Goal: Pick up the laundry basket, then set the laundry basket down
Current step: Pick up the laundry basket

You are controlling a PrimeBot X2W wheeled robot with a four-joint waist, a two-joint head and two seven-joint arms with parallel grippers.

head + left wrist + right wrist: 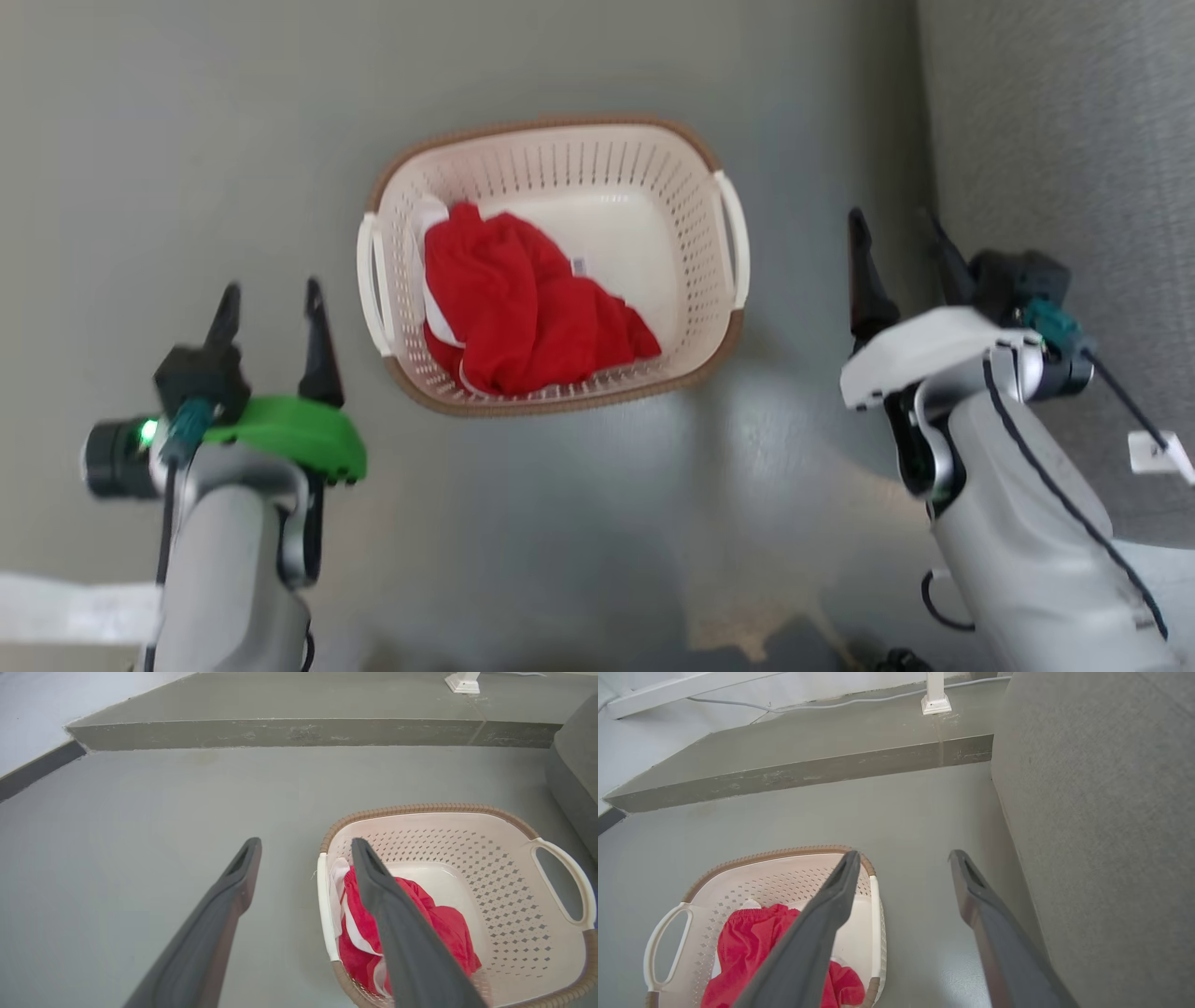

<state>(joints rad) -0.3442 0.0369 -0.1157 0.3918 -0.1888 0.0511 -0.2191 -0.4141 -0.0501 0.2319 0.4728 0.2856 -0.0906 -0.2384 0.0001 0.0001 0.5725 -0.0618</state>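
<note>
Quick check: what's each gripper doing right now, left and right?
Left gripper: open, holding nothing, beside the laundry basket without touching it.
Right gripper: open, holding nothing, on the laundry basket's other side, also apart from it.

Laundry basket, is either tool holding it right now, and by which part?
Nothing is held. The left tool and right tool are both open, flanking the laundry basket on the floor without touching it.

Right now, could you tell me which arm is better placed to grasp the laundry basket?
Probably left: the open left gripper sits nearer the laundry basket, by its left handle, than the open right gripper does.
</note>
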